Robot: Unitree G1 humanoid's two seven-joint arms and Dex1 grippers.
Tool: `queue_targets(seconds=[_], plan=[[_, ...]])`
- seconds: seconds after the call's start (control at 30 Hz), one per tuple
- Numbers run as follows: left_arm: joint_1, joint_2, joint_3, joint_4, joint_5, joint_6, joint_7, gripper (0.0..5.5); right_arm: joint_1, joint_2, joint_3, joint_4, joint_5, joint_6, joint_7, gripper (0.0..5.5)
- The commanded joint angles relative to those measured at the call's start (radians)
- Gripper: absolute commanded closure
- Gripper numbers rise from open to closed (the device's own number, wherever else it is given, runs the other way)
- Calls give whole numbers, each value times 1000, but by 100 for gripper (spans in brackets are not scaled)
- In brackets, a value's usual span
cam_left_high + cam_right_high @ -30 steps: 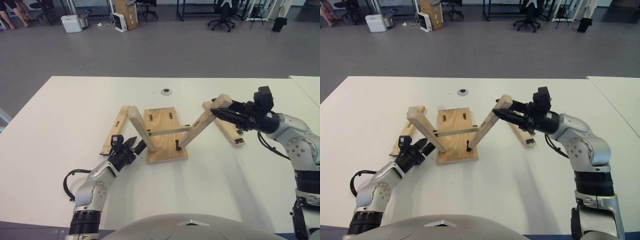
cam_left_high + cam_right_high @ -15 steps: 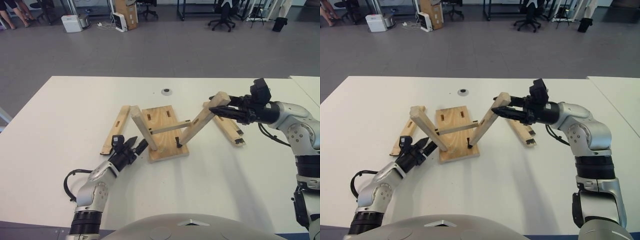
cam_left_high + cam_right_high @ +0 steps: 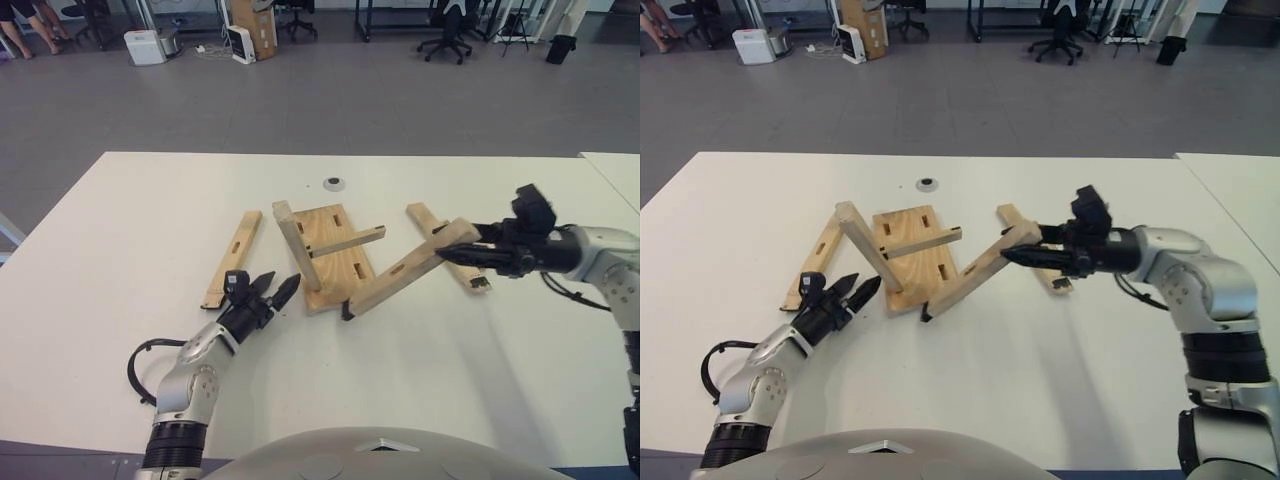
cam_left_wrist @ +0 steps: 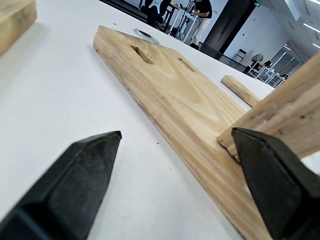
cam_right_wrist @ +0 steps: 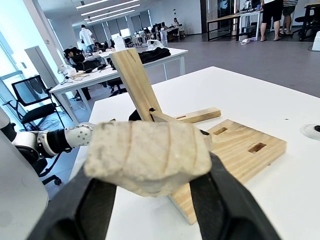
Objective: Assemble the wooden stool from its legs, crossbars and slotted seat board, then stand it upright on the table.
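My left tool (image 3: 280,283) is sitting wide open low over the worktop (image 3: 120,230), just beside the seat board (image 3: 335,265), which is lying flat mid-worktop. My right tool (image 3: 448,253) is clamping the raised end of a tilted leg (image 3: 405,270) leaning across the board's right edge.

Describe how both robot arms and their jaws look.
Left arm and right arm have rounded silver-grey shells with black bands at the joints and black wrists. Each ends in two black, wedge-shaped pointed jaws. A black cable loops beside each forearm.
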Motion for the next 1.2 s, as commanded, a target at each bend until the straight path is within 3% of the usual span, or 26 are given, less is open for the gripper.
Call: queue_targets(seconds=[0.03, 0.13, 0.27, 0.4, 0.6, 0.93, 1.2], plan=[[71, -12, -17, 100, 39, 60, 31, 143, -152, -45, -68, 115, 48, 82, 7, 343], [59, -8, -19, 103, 45, 60, 29, 143, -211, 1, -65, 199, -13, 22, -34, 343], [50, 47, -51, 130, 134, 54, 59, 143, -149, 29, 10, 222, -171, -166, -16, 343], [16, 118, -61, 215, 232, 17, 79, 143, -117, 40, 17, 244, -220, -239, -8, 343], [-14, 118, -74, 256, 275, -21, 80, 143, -134, 68, 14, 276, -268, -320, -24, 343], [-32, 102, -95, 275, 301, -38, 72, 143, 11, 41, 33, -16, -135, -121, 26, 343], [-36, 97, -93, 292, 298, -49, 72, 143, 4, 27, -34, -56, -89, -68, -14, 343]])
